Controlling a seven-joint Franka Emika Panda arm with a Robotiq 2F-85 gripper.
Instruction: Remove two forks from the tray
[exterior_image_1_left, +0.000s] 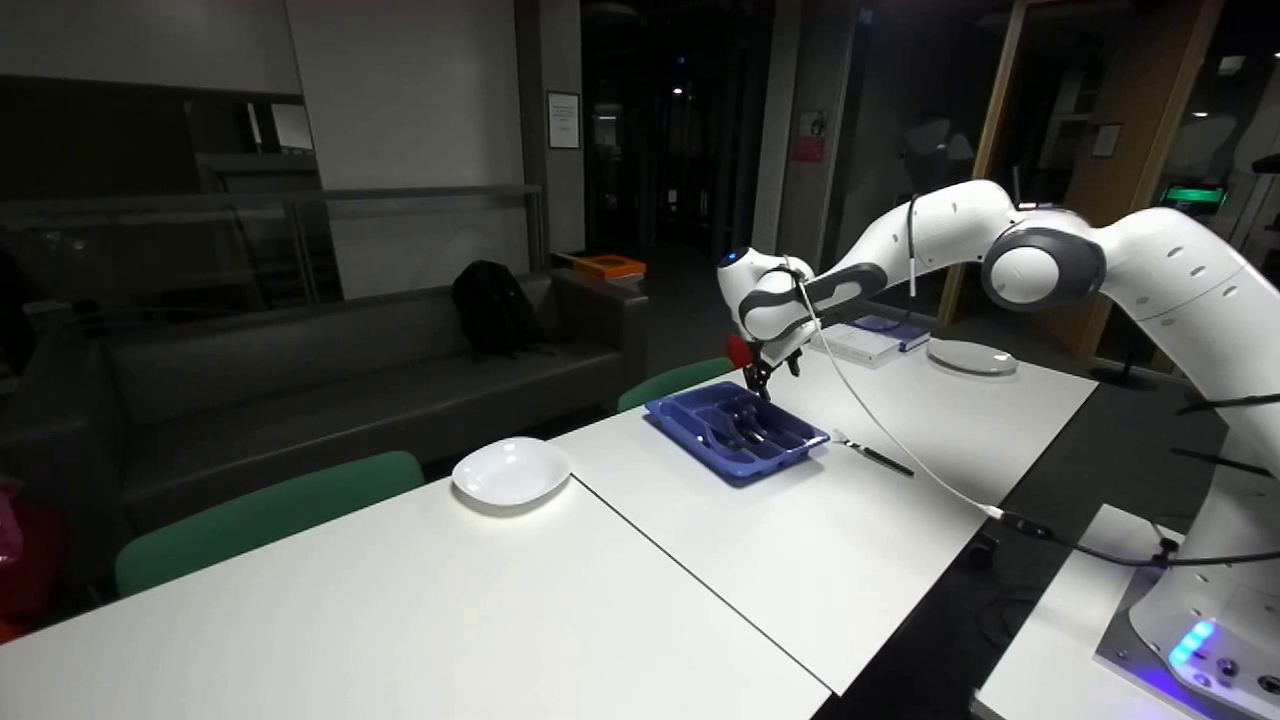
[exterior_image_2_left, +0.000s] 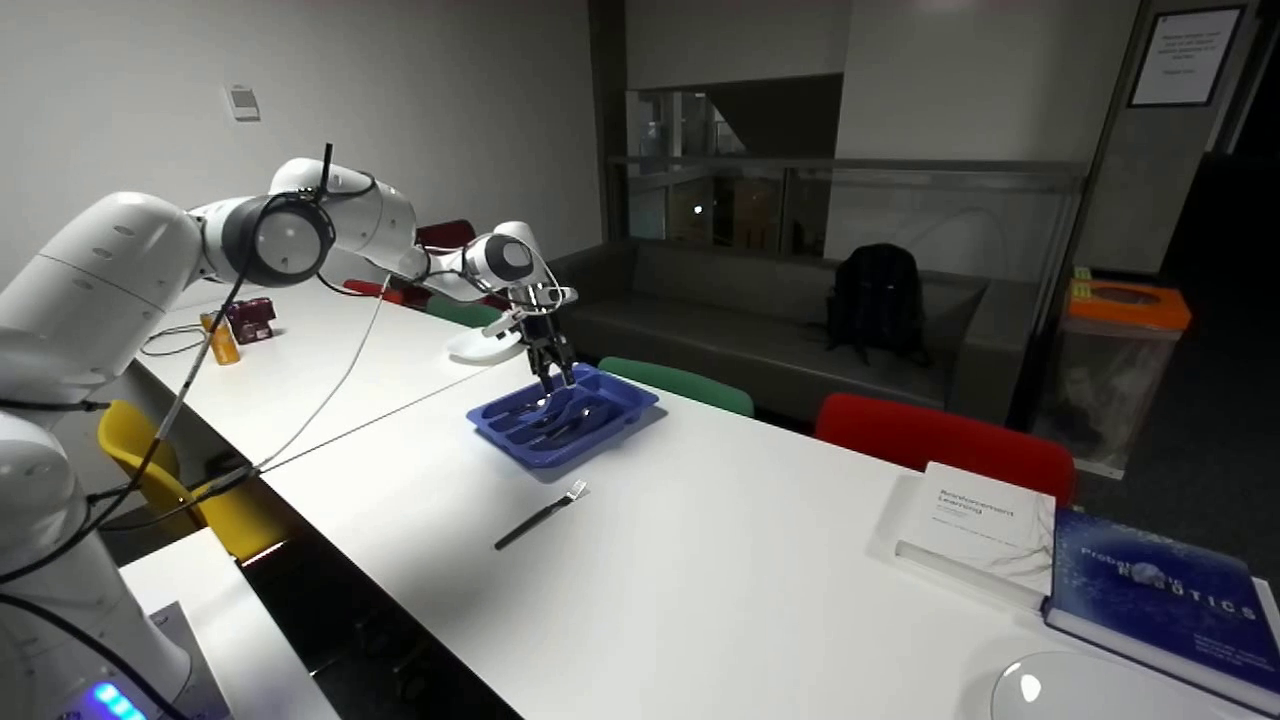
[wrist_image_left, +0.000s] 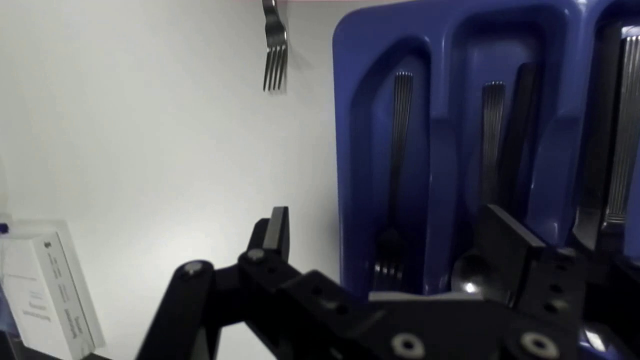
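A white robot arm (exterior_image_1_left: 950, 222) stretches above a table (exterior_image_2_left: 700, 560) to a blue tray (wrist_image_left: 442, 145), its jaws spread wide apart at the tray's far side in both exterior views. From the wrist we get the closer look: the left jaw shows against the table top, the right jaw against the tray's second compartment. We find one fork (wrist_image_left: 399, 130) lying in the leftmost compartment, its tines showing in the gap between the jaws. In the compartment beside it we count a ribbed handle (wrist_image_left: 492, 115) and a plain dark handle (wrist_image_left: 520, 110), with the gleaming bowl of a spoon (wrist_image_left: 470, 277) showing by the right jaw (which handle goes with it, we cannot tell). Farther right, more ribbed cutlery (wrist_image_left: 624, 125) runs past the edge of the wrist view. Another fork (exterior_image_2_left: 540, 517), black-handled, lies on the table outside the tray, on the near side in an exterior view, its tines the end closer to the tray. A white plate (exterior_image_1_left: 512, 472) sits to the tray's left in an exterior view, and a backpack (exterior_image_1_left: 498, 305) rests on the sofa (exterior_image_1_left: 330, 350) behind. On the right, in an exterior view, a white book (exterior_image_2_left: 985, 530) and a blue book (exterior_image_2_left: 1160, 595) lie side by side.
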